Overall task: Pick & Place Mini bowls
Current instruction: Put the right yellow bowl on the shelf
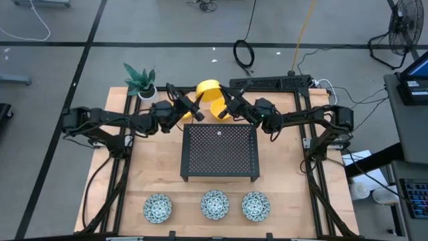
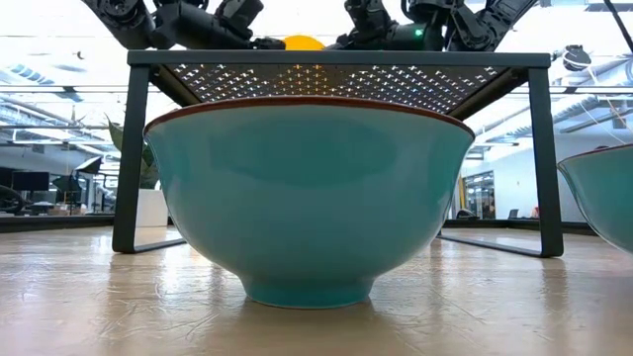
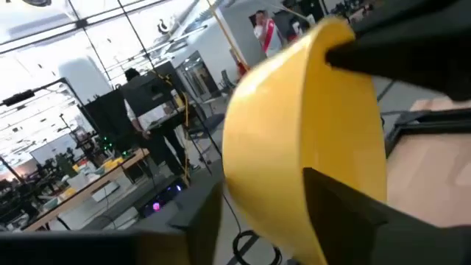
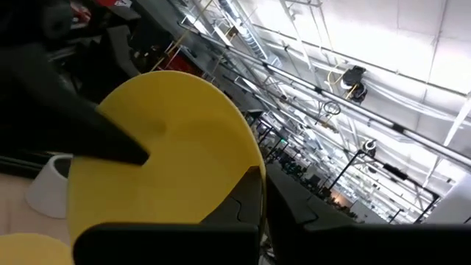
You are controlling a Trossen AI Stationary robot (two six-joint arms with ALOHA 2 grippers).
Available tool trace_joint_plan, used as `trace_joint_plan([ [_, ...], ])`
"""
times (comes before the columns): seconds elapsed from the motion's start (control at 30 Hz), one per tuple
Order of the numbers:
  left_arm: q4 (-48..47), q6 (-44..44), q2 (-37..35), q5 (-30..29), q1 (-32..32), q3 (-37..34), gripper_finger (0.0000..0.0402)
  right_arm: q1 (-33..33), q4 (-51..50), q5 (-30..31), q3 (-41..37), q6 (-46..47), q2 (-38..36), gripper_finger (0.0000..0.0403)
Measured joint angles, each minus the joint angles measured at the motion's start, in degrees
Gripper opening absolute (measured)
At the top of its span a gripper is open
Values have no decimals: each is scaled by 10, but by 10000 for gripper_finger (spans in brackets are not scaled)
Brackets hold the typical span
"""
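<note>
Yellow bowl (image 1: 208, 90) aloft, both arms reaching inward, right jaws clamped on rim, left apart

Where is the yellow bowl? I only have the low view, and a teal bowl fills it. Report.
Observer: The yellow bowl is up behind the black rack, tipped on its side.
Operator: Say who has it.
Observer: The right gripper is shut on its rim, and the left gripper is close at its other side.
Operator: Count the patterned bowls.
Observer: Three patterned bowls stand in a row along the table's front edge.
</note>
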Motion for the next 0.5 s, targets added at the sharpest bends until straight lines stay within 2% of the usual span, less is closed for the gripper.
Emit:
trace_joint_plan([
  [0.17, -3, 4, -4, -24, -5, 0, 28, 2, -29, 3, 0, 31, 0, 7],
  [0.37, -45, 36, -40, -46, -15, 1, 8, 15, -80, 44, 0, 65, -1, 58],
  [0.5, -107, 4, -84, -39, -16, 1, 8, 27, -168, 53, 0, 110, -36, 108],
])
